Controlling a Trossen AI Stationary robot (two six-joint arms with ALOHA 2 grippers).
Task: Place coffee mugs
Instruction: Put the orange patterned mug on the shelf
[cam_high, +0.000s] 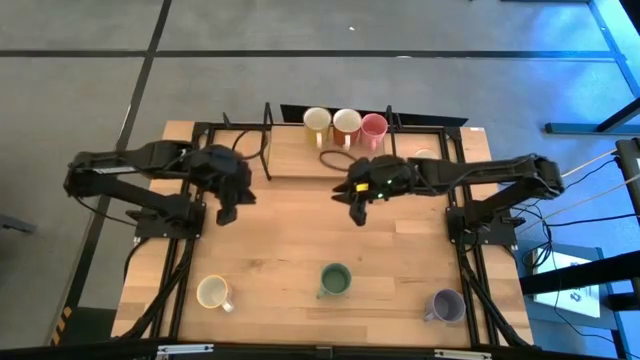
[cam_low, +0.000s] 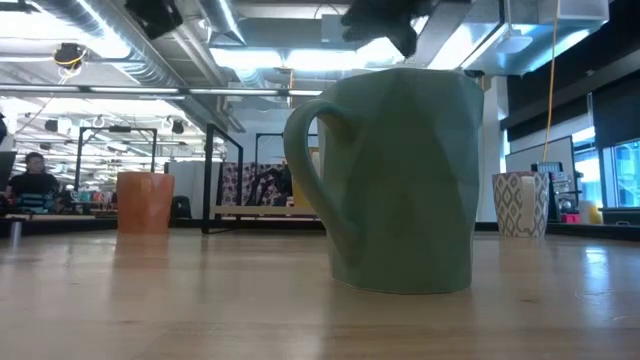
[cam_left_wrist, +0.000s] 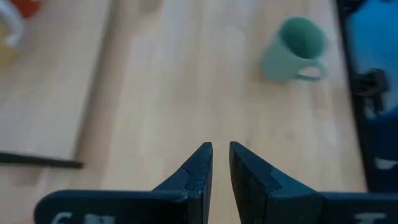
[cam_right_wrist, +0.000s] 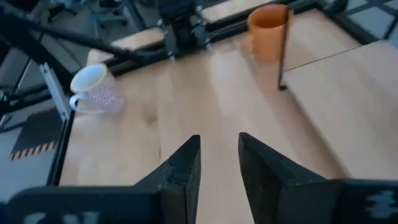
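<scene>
mugs on table, both arms empty above the middle; risks noted left to right.
left gripper (cam_high: 226, 212) hangs over bare wood left of centre, jaws nearly closed, holding nothing; likely needs opening before any grasp, or it will knock a mug aside. cream mug (cam_high: 212, 292) sits at the near left edge, handle toward the green one; a shove could send it off the table (cam_high: 280, 240). green mug (cam_high: 335, 280) stands upright near centre front, well apart from both grippers. right gripper (cam_high: 357, 212) hovers just right of centre, jaws narrowly parted and empty. three mugs, cream (cam_high: 317, 121), orange (cam_high: 347, 122), pink (cam_high: 373, 126), stand close in a row on the far raised board; reaching one risks bumping its neighbour. lavender mug (cam_high: 446, 304) sits near right front.
</scene>
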